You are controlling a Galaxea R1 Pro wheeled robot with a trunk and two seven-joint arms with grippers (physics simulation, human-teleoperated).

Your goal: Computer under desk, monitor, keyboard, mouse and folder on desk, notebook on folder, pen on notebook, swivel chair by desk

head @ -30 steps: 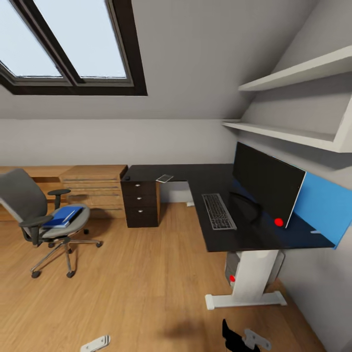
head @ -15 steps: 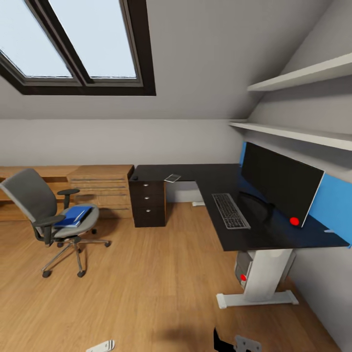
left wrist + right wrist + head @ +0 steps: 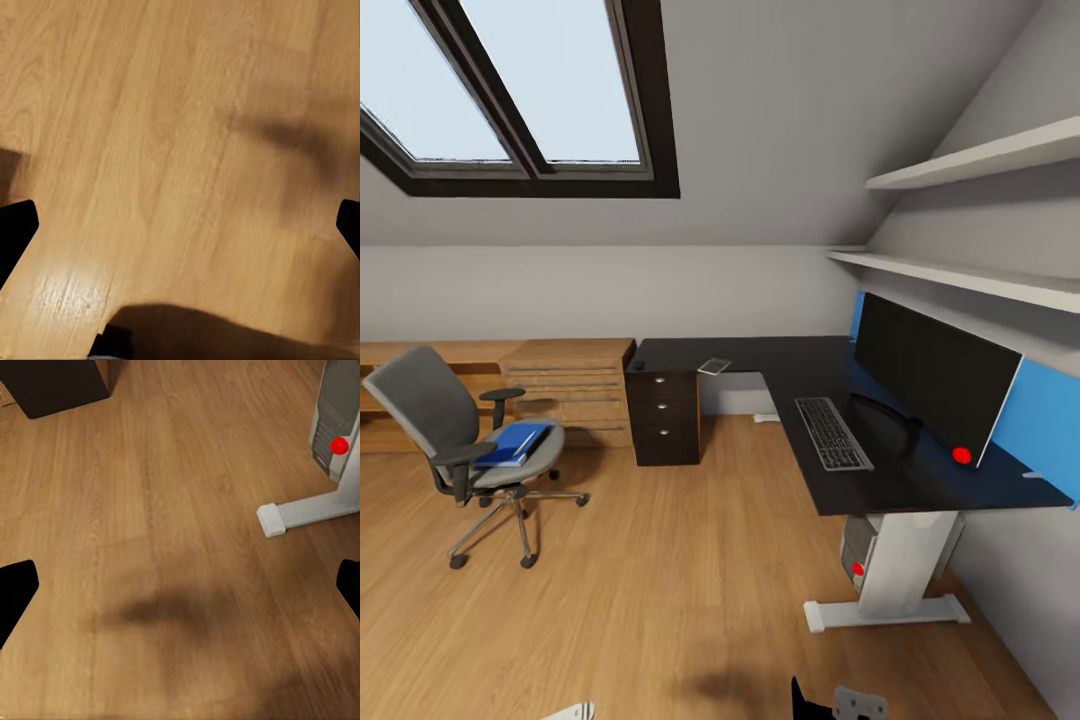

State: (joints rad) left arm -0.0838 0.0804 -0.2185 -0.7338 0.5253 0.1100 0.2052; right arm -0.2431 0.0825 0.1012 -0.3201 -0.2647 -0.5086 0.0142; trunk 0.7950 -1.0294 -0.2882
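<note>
Ahead to my right the tabletop [image 3: 780, 362] carries the monitor [image 3: 932, 370] and keyboard [image 3: 832, 432]; the swivel chair [image 3: 455, 440] with the folder [image 3: 510, 443] sits well left. Both jaws hang spread, empty. Reaching from here, I'd likely nudge the desk's white leg.

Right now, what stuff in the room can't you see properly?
- Computer: head view, mostly hidden behind the desk's white leg and under the desk top.
- Small flat grey thing on the desk corner: too small to name.
- Folder on the swivel chair: whether anything lies on it is unclear.
- Right gripper: cut off by the picture's edge.
</note>
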